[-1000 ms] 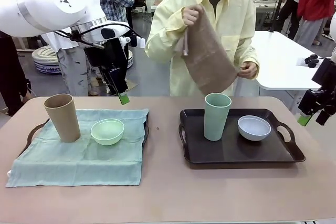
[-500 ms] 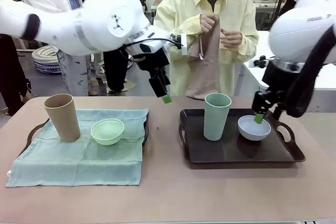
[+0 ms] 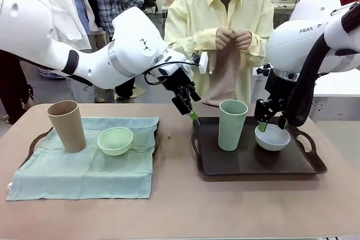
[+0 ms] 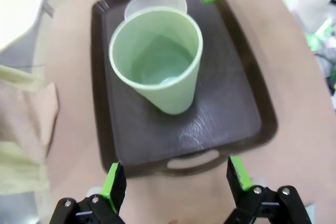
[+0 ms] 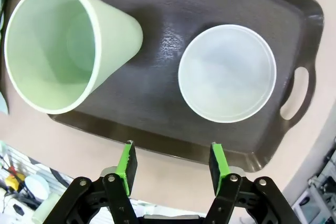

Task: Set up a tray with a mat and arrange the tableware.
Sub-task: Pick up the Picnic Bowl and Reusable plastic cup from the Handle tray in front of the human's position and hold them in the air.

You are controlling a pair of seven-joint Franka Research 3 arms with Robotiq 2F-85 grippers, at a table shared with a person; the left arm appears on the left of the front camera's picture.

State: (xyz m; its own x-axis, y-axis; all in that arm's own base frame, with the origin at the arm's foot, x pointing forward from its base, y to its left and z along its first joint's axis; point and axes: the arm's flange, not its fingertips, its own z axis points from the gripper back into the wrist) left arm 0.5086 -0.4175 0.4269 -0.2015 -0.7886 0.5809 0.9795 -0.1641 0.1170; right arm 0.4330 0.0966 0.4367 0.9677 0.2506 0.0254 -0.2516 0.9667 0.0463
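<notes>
Front view shows sage tumbler (image 3: 233, 125), pale bowl (image 3: 273, 137) on tray (image 3: 247, 168).

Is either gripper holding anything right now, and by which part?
No. The left gripper and right gripper are both open and empty by the tray. The person's hands hold the brown mat, pinched at its top edge.

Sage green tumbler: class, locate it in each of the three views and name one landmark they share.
Front view: sage green tumbler right of centre, on the dark tray's left half.
Left wrist view: tumbler upper middle, mouth facing the camera.
Right wrist view: tumbler upper left.
Shared landmark: the pale bowl beside it on the tray.
</notes>
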